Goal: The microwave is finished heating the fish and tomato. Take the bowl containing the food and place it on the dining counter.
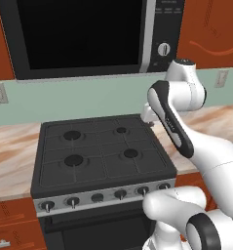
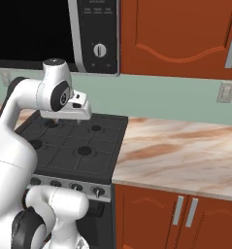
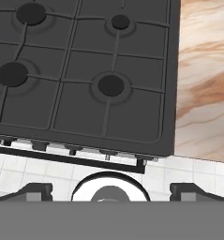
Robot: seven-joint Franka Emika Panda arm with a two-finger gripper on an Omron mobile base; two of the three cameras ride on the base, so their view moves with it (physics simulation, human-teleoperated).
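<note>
Starting point: the task looks hardly begun; this is my judgement from how things stand.
Microwave [image 1: 84, 36]: it hangs above the stove [image 1: 101, 151], and its dark glass door is closed.
Bowl: I cannot see it; I suppose it is behind the closed door with the food, but the glass shows nothing.
Gripper [image 3: 111, 191]: its two dark finger tips stand far apart at the bottom of the hand view, with nothing between them, so it is released and empty.
Hand: it points down over the stove burners, beside the marble worktop [image 2: 185, 155].
Done: nothing that I can see.
Left: to open the door, take out the bowl, carry it to the dining counter and put it down.
</note>
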